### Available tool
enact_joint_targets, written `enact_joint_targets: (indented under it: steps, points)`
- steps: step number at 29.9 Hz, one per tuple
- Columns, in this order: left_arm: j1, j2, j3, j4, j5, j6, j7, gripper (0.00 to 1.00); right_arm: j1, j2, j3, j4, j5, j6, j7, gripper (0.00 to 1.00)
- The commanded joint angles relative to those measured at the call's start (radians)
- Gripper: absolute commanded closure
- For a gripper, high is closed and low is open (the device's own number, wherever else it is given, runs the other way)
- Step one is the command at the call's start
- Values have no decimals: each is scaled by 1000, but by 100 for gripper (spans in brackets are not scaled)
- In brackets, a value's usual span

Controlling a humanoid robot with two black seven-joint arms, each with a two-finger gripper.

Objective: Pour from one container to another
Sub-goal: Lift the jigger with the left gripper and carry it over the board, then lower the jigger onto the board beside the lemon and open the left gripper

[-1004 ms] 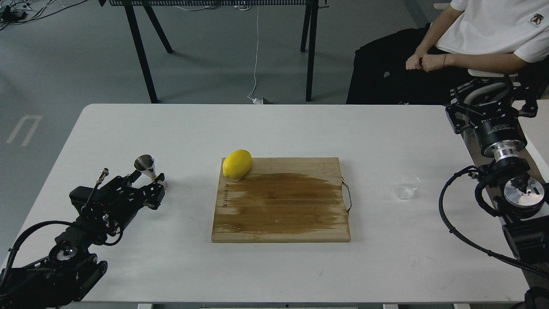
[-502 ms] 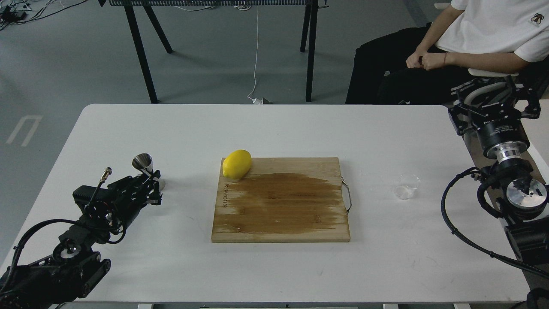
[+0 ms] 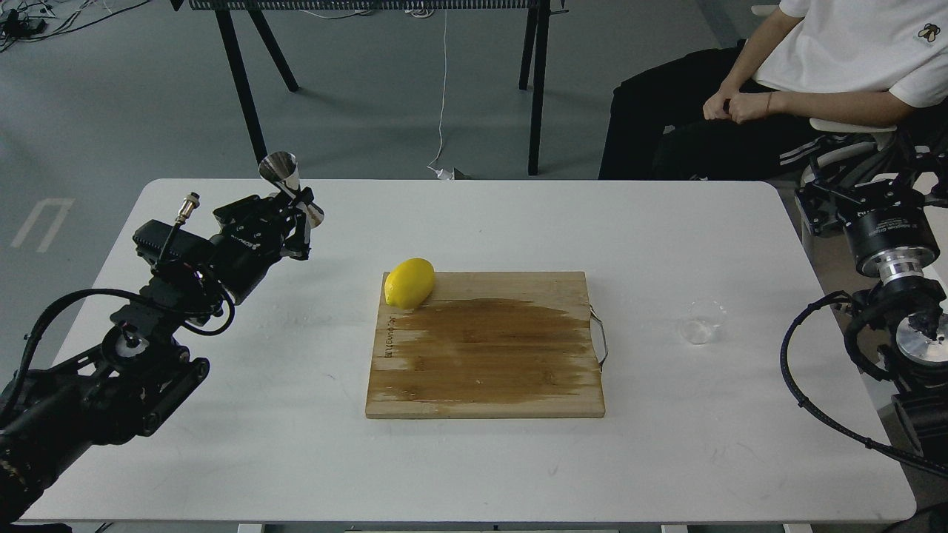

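The steel jigger (image 3: 290, 186) is up in the air over the far left part of the table, clamped at its narrow waist in the left gripper (image 3: 298, 215); it leans a little, its open upper cone toward the far side. The clear glass cup (image 3: 702, 321) stands well apart from it, upright on the right part of the table, just beyond the right edge of the cutting board and near the right arm. The right gripper (image 3: 852, 194) sits at the table's far right edge, above and beyond the cup and not touching it; it is dark and seen from behind, and its fingers are apart.

Between the two containers lies the wooden cutting board (image 3: 485, 348), square to the table, with a broad darker wet patch across its middle and a thin metal handle (image 3: 600, 337) on its right side. A line of burnt-in lettering runs along its left edge, too small to read. A yellow lemon (image 3: 409, 283) rests on the board's far left corner.

The table (image 3: 518, 466) is white with rounded corners, lightly scuffed. The right arm's wrist carries a small white label, not legible.

Beyond the table is a grey floor, the black legs of another table (image 3: 244, 89), and a white cable (image 3: 443, 89) hanging down to a plug on the floor. At the far right a person (image 3: 837, 59) in a white T-shirt and black trousers sits with hands together on the lap.
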Motion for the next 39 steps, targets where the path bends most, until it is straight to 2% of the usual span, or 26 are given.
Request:
enact_joint_targets:
  steps: [1, 4, 11, 15, 19, 29, 39]
  points:
    - [-8, -9, 14, -151, 5, -71, 11, 80, -13, -4, 1, -1, 0, 0, 0, 0]
    - [-26, -29, 57, -162, 5, -82, 19, 80, -21, -9, 2, -1, 0, 0, 0, 0]
    - [-34, -192, 196, -152, 5, -108, 23, 80, -21, -18, 2, -1, 0, 0, 1, 0]
    - [-25, -265, 250, -82, 5, -122, 89, 80, -22, -18, 2, -1, 0, 0, 1, 0]
    - [-20, -337, 276, 8, 5, -122, 106, 80, -31, -19, 4, -1, 0, 0, 1, 0]
    - [-23, -350, 390, 76, 5, -130, 186, 79, -31, -18, 4, -1, 0, 0, 1, 0]
    - [-31, -348, 391, 78, 5, -137, 200, 73, -31, -21, 4, -3, 0, 0, 1, 0]
